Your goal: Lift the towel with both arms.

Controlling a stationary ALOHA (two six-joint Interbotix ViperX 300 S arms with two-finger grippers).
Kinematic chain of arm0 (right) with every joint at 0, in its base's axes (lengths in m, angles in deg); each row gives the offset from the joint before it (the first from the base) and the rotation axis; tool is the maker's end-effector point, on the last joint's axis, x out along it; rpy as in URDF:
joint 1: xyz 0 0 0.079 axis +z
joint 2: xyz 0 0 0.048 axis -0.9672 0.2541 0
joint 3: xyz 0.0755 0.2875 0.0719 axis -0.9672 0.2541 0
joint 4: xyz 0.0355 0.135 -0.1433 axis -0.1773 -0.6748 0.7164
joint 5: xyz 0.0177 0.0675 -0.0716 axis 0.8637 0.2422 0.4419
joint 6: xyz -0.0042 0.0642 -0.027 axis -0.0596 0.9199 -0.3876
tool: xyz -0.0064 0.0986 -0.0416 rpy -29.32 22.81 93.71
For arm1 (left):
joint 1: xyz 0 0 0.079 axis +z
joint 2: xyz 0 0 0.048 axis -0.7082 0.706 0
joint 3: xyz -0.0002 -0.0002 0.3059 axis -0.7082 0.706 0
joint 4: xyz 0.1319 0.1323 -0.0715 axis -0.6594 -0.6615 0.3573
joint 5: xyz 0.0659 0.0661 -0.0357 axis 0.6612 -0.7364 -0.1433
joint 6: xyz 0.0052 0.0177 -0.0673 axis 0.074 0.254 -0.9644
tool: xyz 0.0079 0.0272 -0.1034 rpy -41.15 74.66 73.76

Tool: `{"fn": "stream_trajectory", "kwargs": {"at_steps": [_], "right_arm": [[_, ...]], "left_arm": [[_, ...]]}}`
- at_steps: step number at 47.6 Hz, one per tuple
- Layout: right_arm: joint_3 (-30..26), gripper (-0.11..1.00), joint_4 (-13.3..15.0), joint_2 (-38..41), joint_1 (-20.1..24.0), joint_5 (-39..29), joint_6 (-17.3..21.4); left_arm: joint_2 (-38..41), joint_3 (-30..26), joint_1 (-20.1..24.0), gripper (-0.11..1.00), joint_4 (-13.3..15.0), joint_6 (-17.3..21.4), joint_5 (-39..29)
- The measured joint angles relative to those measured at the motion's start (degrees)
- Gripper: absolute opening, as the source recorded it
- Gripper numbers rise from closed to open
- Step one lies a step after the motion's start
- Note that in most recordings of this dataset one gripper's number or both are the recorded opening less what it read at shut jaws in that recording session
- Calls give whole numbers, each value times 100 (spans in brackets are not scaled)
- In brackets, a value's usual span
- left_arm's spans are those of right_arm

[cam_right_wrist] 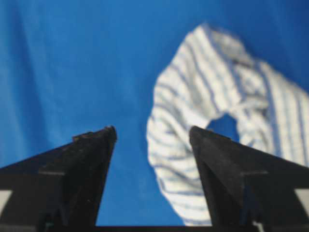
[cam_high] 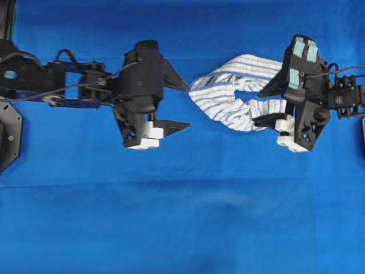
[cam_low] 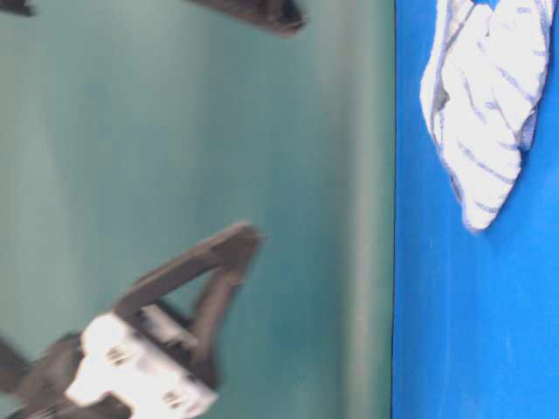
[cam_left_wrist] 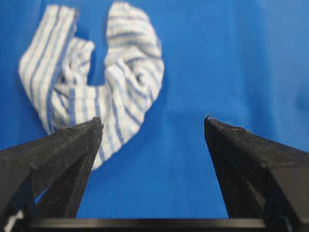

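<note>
The towel (cam_high: pixel 236 94) is seen bunched into a loose curved rope on the blue tabletop (cam_high: pixel 182 217), lying between the two arms, nearer the right one. It is judged light, soft and limp: sagging and draping are expected when it is raised, and no stiffness can be counted on. The fabric is a thin woven cloth, white with fine blue stripes, crumpled into folds with a gap showing through the middle of the curl. The two ends of the curl are judged the best places for taking hold, one per arm, where the cloth is thick enough to be pinched; a pinch on a single thin layer may slip. The left hand (cam_left_wrist: pixel 153 126) is held wide apart and empty, its black pointed fingers rough-textured, with one end of the towel just ahead of the left finger. The right hand (cam_right_wrist: pixel 152 134) is likewise spread and empty, the towel lying ahead, toward its right finger. The tabletop covering appears smooth and matte, faintly rippled.
</note>
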Motion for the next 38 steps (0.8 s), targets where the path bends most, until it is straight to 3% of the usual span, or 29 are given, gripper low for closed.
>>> {"fn": "stream_trajectory", "kwargs": {"at_steps": [15,38], "right_arm": [[765,65,0,563,0,773,26],[879,65,9,1784,0,1424,26]], "left_arm": [[1397,88,176,82,0,0,888],[2347,-88,475,82,0,26,1714]]}}
